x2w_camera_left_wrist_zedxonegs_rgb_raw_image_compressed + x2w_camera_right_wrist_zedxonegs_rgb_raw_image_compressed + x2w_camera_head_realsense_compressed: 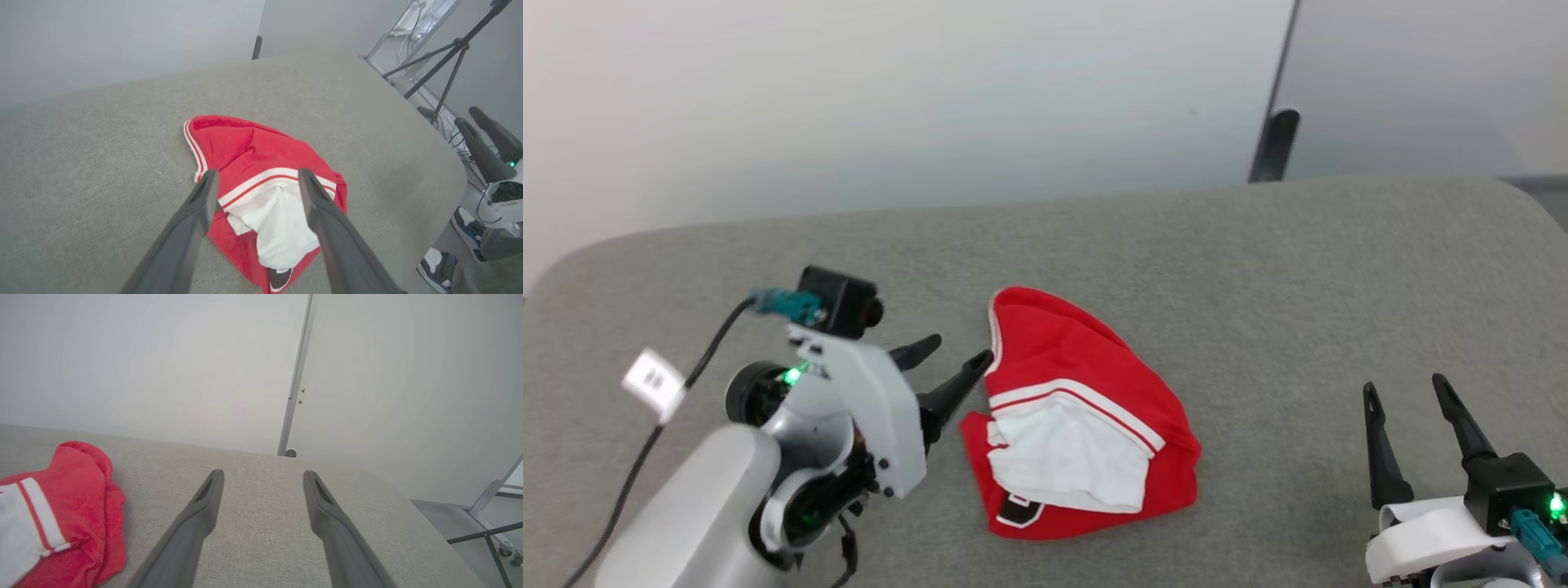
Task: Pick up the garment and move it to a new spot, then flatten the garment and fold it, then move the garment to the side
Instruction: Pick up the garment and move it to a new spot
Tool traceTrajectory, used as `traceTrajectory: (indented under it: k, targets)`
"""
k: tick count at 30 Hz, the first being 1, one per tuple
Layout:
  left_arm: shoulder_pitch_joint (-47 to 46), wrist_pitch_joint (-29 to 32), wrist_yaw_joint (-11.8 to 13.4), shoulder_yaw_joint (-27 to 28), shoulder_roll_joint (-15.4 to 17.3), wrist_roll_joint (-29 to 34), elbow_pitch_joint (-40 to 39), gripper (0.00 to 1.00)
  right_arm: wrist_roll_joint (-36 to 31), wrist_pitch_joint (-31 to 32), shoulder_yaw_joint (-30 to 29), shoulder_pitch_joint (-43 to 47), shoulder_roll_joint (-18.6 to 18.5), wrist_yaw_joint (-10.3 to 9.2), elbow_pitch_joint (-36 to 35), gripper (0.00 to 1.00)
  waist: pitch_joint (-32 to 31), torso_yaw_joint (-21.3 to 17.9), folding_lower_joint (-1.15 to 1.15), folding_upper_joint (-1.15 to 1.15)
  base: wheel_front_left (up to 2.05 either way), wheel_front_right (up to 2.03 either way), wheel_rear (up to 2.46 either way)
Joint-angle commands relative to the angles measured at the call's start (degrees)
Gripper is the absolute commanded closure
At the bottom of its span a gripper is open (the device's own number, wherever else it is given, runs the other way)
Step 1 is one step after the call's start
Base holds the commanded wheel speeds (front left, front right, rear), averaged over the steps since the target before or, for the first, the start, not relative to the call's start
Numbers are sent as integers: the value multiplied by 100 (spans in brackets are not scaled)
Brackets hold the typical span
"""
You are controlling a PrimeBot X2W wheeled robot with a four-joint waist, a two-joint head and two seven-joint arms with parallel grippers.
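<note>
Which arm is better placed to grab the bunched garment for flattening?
Left. The left gripper is open with fingertips at the edge of the garment; the right gripper, also open, sits well off to the side.

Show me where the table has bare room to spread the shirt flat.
Widest bare table: between the garment and the right hand, back to the far edge. Crowded: the near left, where the left hand sits beside the garment.

I looked over a grey fabric-covered table (1258, 269) against a pale wall (931, 98), with a dark tripod (459, 41) beside it.
</note>
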Motion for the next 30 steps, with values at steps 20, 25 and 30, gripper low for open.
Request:
traceTrajectory:
  k: [20,25,30]
  targets:
    - [1709,-4073,-681,682,-122,735,765,0,106,-6,-88,401,-50,-2,-33,0,-678,886,0,0,0,0,0]
    - [2095,-4401,-698,1037,-109,879,868,0,115,-7,-214,515,-35,-2,-50,0,-754,952,0,0,0,0,0]
    - [2541,-4447,-665,1745,-199,1151,711,0,66,-6,-448,681,-44,-2,-77,0,-797,1016,0,0,0,0,0]
